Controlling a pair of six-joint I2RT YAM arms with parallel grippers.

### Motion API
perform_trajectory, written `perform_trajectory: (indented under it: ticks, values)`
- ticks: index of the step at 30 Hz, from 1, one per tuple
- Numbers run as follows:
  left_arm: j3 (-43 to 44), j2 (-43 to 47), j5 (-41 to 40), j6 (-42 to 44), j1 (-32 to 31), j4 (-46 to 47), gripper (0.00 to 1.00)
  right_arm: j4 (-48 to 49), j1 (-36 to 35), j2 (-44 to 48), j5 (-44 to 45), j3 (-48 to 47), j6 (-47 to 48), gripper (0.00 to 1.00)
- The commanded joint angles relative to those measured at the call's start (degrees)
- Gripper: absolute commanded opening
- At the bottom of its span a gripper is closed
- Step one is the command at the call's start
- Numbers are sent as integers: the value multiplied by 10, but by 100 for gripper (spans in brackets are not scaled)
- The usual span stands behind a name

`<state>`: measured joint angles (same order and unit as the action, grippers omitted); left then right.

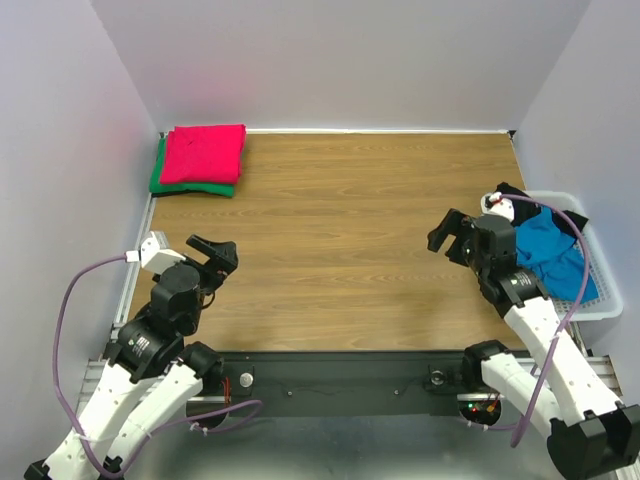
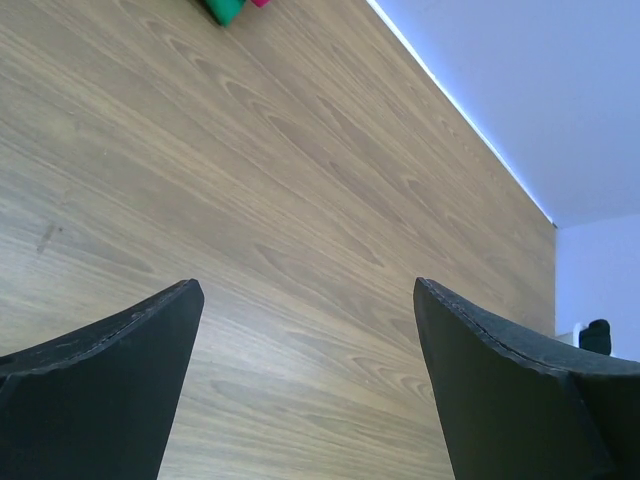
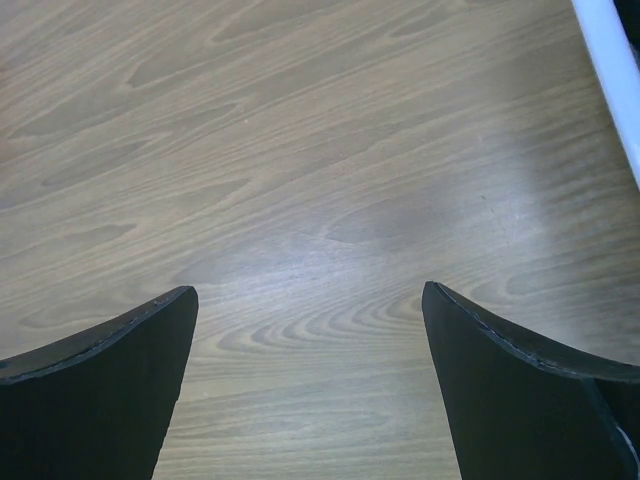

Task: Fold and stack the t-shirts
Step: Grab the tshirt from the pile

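Two folded t-shirts lie stacked in the far left corner of the table (image 1: 340, 250) in the overhead view. The pinkish red t-shirt (image 1: 205, 153), a soft plump rectangle, sits on the green t-shirt (image 1: 190, 188), whose edge shows along the near and left sides. The table is a smooth board with brown wood grain. At the right edge stands a white plastic mesh basket (image 1: 600, 300) holding the blue t-shirt (image 1: 550, 255), crumpled and unfolded, with a black cloth (image 1: 515, 192) bunched beside it. The left gripper (image 1: 212, 252) hangs over the near left of the table and the right gripper (image 1: 450, 232) just beside the basket, both well apart from the stack. From the left wrist, two matte black, wedge-shaped fingers (image 2: 100, 390) stand wide apart over bare grain with nothing between them; a green corner and a sliver of red peek in at the top edge. From the right wrist, that gripper's fingers (image 3: 95, 390) are likewise spread and hold nothing, and the basket's white rim crosses the upper right corner.
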<state>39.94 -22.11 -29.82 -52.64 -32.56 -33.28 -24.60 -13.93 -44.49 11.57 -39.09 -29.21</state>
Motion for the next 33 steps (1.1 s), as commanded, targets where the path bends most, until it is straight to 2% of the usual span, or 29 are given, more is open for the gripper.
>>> perform_trajectory:
  ticks: [1,3,6,10,14,15,18,20,24,29,31,32,33]
  values:
    - [-4,-2,-22,-14,-3,15,99,-4,-3,-36,32,-58,-15,100]
    - [-2,-11,-22,-11,-7,16,99,-53,-2,-74,117,-112,-55,100]
    - [1,-20,-24,-11,-12,13,98,-87,23,-154,167,-189,-66,100]
    - [5,-32,-33,-20,-28,7,99,-104,137,-227,128,-238,-72,100]
    - [11,-32,-45,-24,-42,-6,99,-107,327,-243,84,-234,-77,100]
    - [12,-32,-51,-23,-43,-6,99,-107,353,-247,77,-233,-76,100]
    - [14,-37,-59,-28,-47,-11,99,-106,414,-276,59,-237,-62,100]
    - [18,-44,-67,-43,-48,-26,99,-103,428,-306,54,-239,-59,98]
    - [27,-75,-65,-40,-51,-33,99,-77,464,-354,-20,-231,-61,95]
    - [31,-86,-68,-43,-53,-38,99,-55,467,-381,-51,-226,-64,82]
    - [30,-82,-68,-44,-53,-39,99,-47,468,-379,-48,-218,-66,65]
    - [30,-80,-68,-44,-55,-37,99,-46,468,-378,-50,-216,-67,45]
    - [29,-78,-69,-44,-55,-37,99,-46,468,-376,-49,-214,-68,35]
